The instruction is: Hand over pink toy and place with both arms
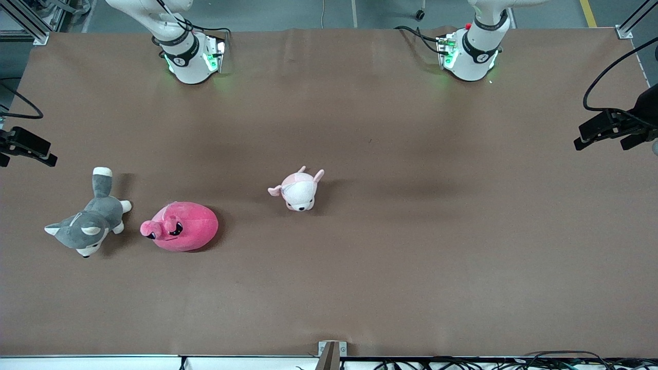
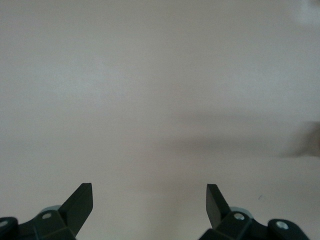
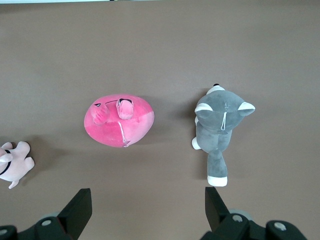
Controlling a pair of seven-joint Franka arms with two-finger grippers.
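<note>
The pink toy (image 1: 185,226) is a round hot-pink plush with a dark angry face. It lies on the brown table toward the right arm's end, and the right wrist view shows the pink toy (image 3: 120,122) from high above. My right gripper (image 3: 147,197) hangs well above the table, open and empty, apart from the toy. My left gripper (image 2: 149,192) is open and empty too, with only bare table under it. In the front view the right arm's base (image 1: 187,56) and the left arm's base (image 1: 475,51) show; both hands are at the edges of that view.
A grey-and-white plush dog (image 1: 90,223) lies beside the pink toy, closer to the table's end. A small pale pink-and-white plush (image 1: 299,190) sits near the table's middle. My black grippers (image 1: 28,146) (image 1: 614,128) reach in at both table ends.
</note>
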